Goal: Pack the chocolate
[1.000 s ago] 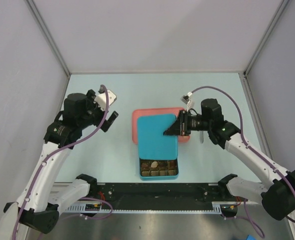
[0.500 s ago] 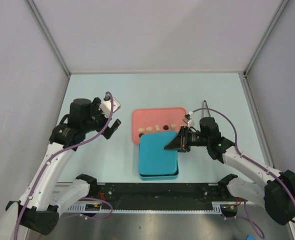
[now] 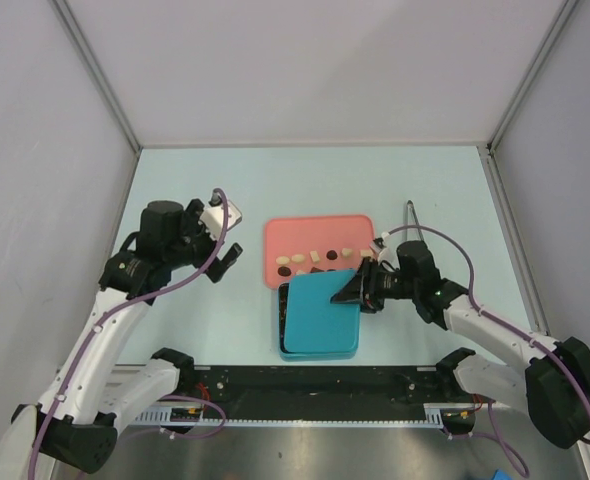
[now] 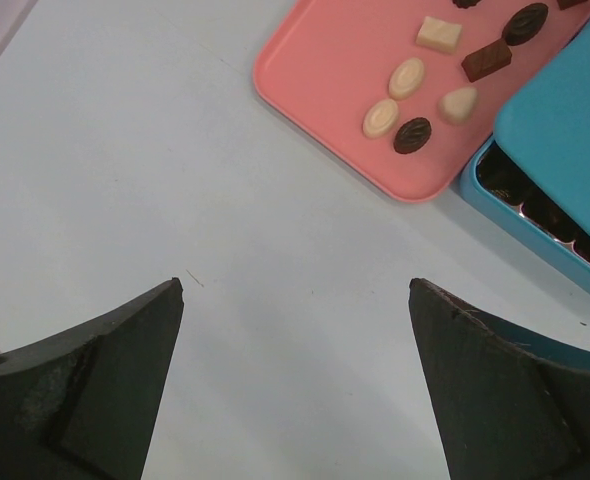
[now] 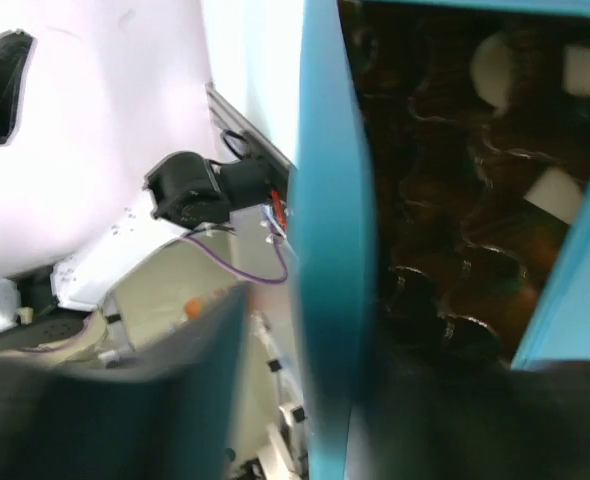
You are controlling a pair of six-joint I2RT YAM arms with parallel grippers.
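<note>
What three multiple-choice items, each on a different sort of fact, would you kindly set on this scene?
1. What colour is the lid? A red; B teal; C white.
2. How is the left end effector? A shut on the lid; B shut, empty; C open, empty.
3. Where do the loose chocolates lie? A on the lid; B in the left end effector; C on the pink tray.
Answers: B, it is teal; C, its fingers stand wide apart, nothing between; C, they sit on the tray.
</note>
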